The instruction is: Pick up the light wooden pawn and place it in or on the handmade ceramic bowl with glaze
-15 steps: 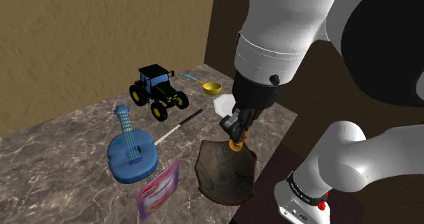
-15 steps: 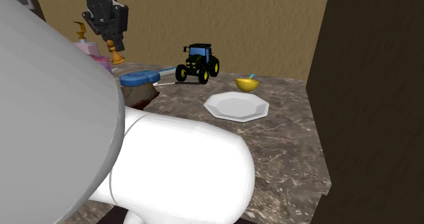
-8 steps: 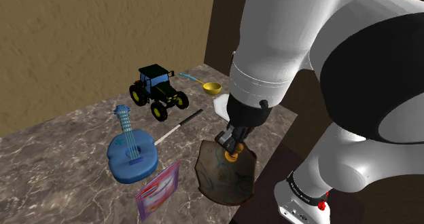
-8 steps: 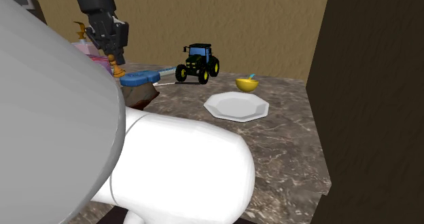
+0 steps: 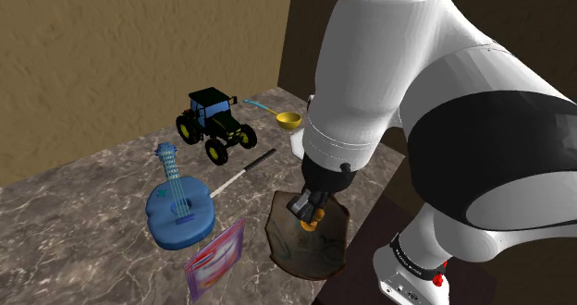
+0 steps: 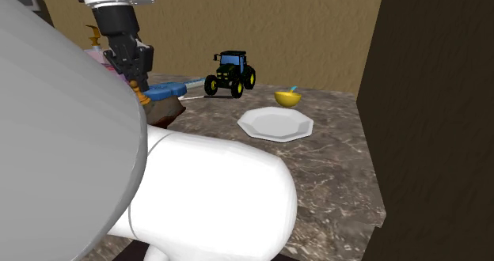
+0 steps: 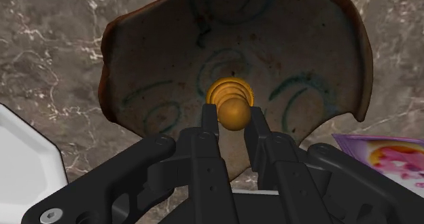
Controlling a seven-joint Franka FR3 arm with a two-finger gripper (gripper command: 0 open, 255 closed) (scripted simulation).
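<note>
Your gripper (image 7: 233, 123) is pinching the pawn (image 7: 233, 109) by its round head, one finger on each side. In the wrist view the pawn hangs over the middle of the bowl (image 7: 299, 46), a brown dish with teal swirls; you cannot tell whether its base touches the dish. In the shoulder view the bowl lies at lower centre, near the table (image 5: 74, 229) edge. A book (image 5: 216, 257) lies just left of it, a blue guitar (image 5: 180, 209) further left, and a tractor (image 5: 214, 123) above them. A white plate (image 6: 275, 123) sits mid-frame in the second exterior view.
</note>
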